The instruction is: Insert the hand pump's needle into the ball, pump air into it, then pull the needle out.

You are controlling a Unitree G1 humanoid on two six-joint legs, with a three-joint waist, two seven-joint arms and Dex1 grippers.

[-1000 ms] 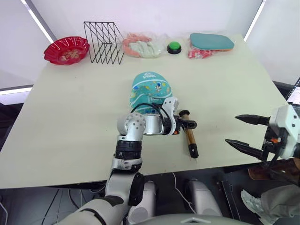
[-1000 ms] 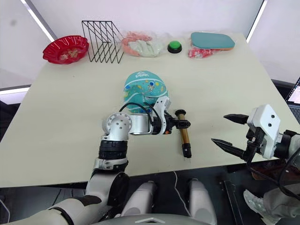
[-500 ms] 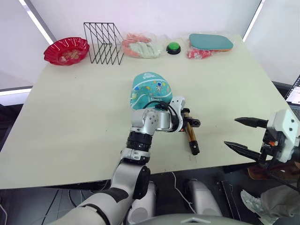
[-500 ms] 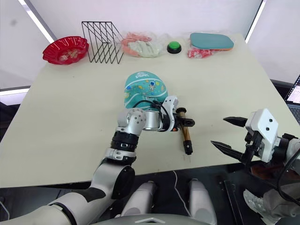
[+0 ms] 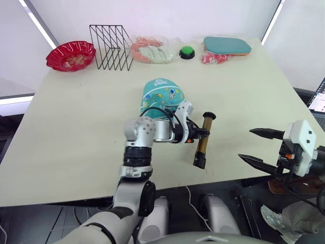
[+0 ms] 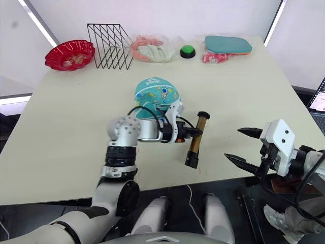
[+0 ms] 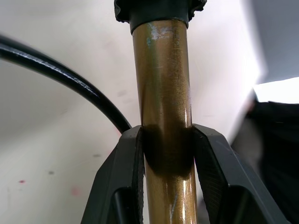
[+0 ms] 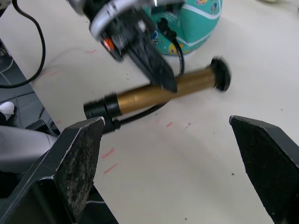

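— Looking at the left tool (image 5: 201, 133), what does it have?

— Its two black fingers (image 7: 122, 177) pinch the slim gold-brass hand pump with black end caps (image 5: 202, 140) around the middle of its barrel. The pump appears lifted off the pale worktop (image 5: 76, 117), tilted, one black cap up near the far side and the other hanging toward the near edge.

— And the teal rubber ball with white seam lines and cartoon prints (image 5: 161, 96)?

— It rests on the worktop just behind the left wrist, near the pump but apart from it. A thin black hose (image 7: 65, 77) runs beside the barrel; I cannot make out the needle.

— The right tool (image 5: 260, 147)?

— Spread wide, holding nothing, above the worktop's near right part, well apart from pump and ball.
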